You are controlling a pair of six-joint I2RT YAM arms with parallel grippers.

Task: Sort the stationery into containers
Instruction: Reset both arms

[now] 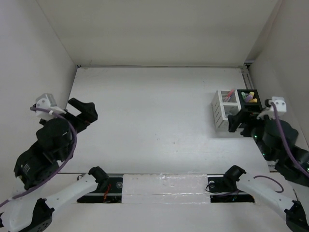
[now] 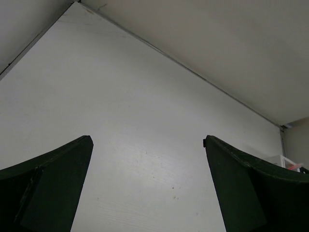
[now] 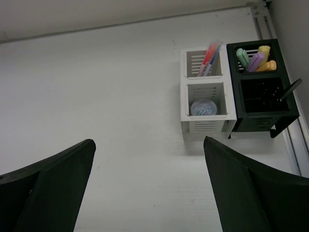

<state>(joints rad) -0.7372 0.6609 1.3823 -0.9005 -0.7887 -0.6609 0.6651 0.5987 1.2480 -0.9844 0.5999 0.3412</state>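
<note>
Closest to where I stood, the left gripper hung wide open over the left side of the worktop, with nothing between its fingers. Further right, near the far right edge, the white box sat touching the black box beside it. Thin orange-red pens stood tilted in the white box's rear compartment and the grey roll lay flat in its front one. The highlighters (green, purple, yellow, orange) leaned together in the black box's rear compartment, and a dark pen slanted out of the front one. I could see no scissors. The right gripper hovered just short of the boxes, equally wide open and empty. Sorting looked finished to me. Had anything needed lifting out, I judged the highlighters light, stiff and slick-barrelled, best pinched across the middle. The thin pens seemed likelier to slip, and the boxes looked light enough to skid if nudged.
</note>
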